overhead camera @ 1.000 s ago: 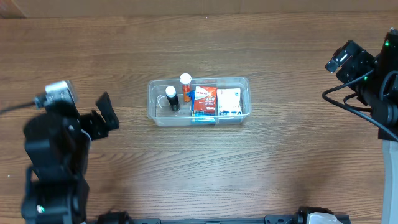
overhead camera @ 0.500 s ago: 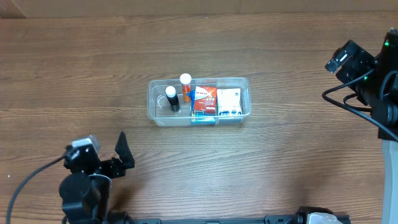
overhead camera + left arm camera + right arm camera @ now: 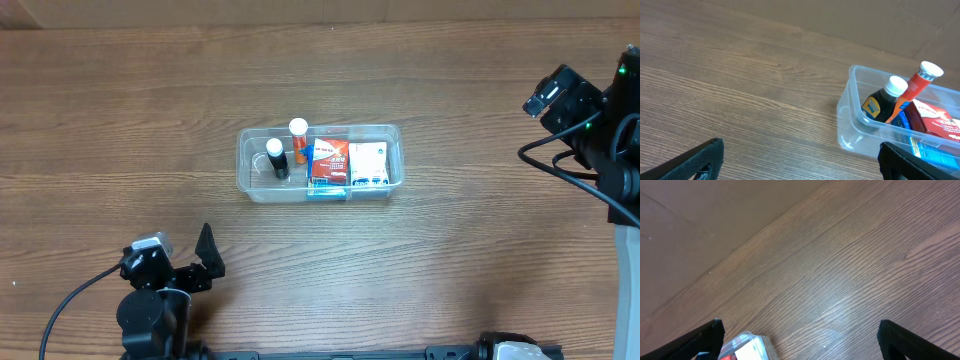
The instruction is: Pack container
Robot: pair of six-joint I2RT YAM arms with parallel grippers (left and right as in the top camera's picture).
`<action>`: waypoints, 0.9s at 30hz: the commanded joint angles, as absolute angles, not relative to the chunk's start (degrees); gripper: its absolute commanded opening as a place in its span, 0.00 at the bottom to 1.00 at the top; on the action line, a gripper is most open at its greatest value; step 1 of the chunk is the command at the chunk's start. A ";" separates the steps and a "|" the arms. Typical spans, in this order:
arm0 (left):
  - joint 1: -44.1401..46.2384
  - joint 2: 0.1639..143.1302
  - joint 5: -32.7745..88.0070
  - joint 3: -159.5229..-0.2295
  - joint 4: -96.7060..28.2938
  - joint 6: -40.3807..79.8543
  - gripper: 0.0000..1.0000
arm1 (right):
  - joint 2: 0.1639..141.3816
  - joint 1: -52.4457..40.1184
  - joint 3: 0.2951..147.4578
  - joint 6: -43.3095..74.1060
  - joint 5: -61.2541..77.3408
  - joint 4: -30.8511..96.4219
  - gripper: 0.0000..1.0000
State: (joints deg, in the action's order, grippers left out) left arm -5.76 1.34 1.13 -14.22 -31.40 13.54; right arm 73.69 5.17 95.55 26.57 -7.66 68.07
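The clear plastic container (image 3: 252, 186) sits at the table's middle. In it stand a dark bottle with a white cap (image 3: 277, 159) and an orange tube with a white cap (image 3: 298, 142), beside a red box (image 3: 328, 162) and a white box (image 3: 368, 163). The left wrist view shows the container (image 3: 852, 125), the dark bottle (image 3: 882, 102) and the orange tube (image 3: 916, 85). My left gripper (image 3: 205, 262) is open and empty near the front left, well apart from the container. My right gripper (image 3: 548, 92) is open and empty at the far right; its view shows a container corner (image 3: 747, 342).
The wooden table (image 3: 450, 260) runs all round the container. A brown backdrop lies past the table's far edge (image 3: 300, 12). The right arm's cable and base (image 3: 620, 200) stand at the right edge.
My left arm has drawn back toward the front edge and slightly right, away from the container. The right arm and the container's contents have not moved.
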 commanded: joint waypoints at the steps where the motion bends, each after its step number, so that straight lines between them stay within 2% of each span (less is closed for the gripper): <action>1: -5.72 0.21 1.54 -12.32 -31.00 14.39 1.00 | 73.73 5.34 95.81 26.59 -7.42 67.66 1.00; 27: -5.72 0.49 1.50 -8.54 -32.29 14.35 1.00 | 74.02 5.34 95.70 26.59 -7.42 68.60 1.00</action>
State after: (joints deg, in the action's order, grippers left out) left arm -5.72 1.02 1.10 -8.71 -32.32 13.54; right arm 73.67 5.17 95.55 26.59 -7.66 68.60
